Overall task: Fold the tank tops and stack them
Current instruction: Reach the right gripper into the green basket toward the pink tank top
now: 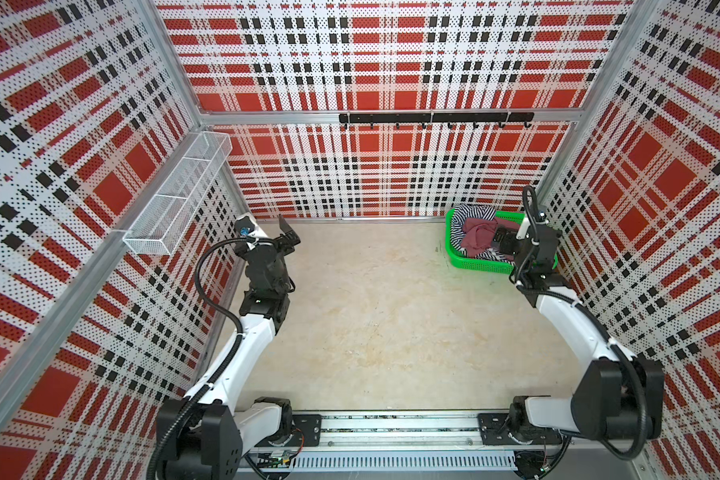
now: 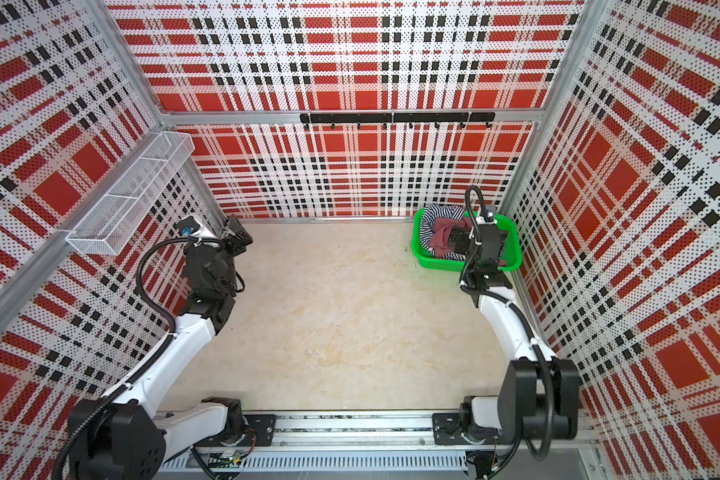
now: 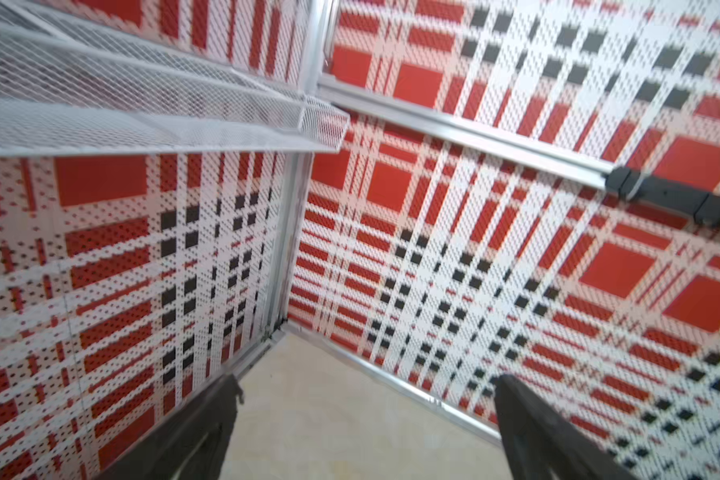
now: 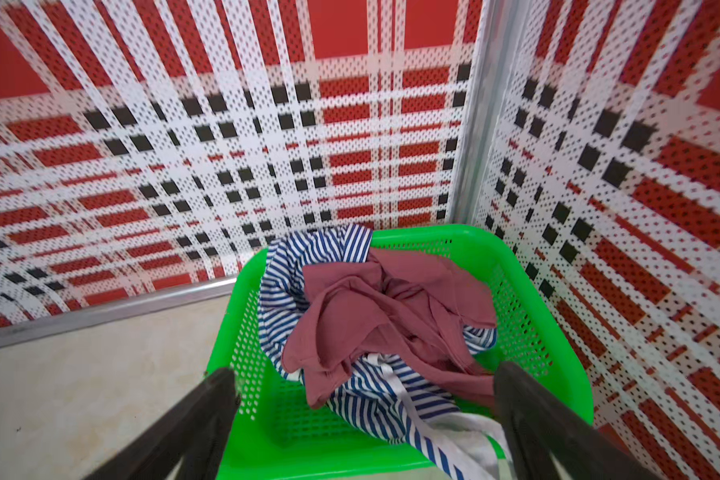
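Both tank tops are in the green mesh basket [image 4: 433,235], which sits in the far right corner of the desk [image 1: 371,311], right up against the plaid walls. They're just a crumpled heap, nothing folded. The dusty rose tank top [image 4: 375,307] is bunched on top. The navy-and-white striped tank top [image 4: 304,257] lies under it, riding up the basket's far wall and spilling toward the near edge, with a white-edged strap showing.

The right hand [image 4: 364,372] is over the basket with its fingers spread wide and it's grasping nothing. From the right wrist camera the heap sits between the two fingers. I can't tell whether either finger actually touches cloth. In both top views the same hand [image 1: 500,241] hides part of the pile.

The left hand [image 3: 366,380] is way over on the other side, by the far left corner, also spread wide and empty, with only bare desk and wall between its fingers. The white wire mesh shelf [image 3: 142,108] hangs on the wall above it, and a black hook rail [image 1: 435,118] runs along the back wall.
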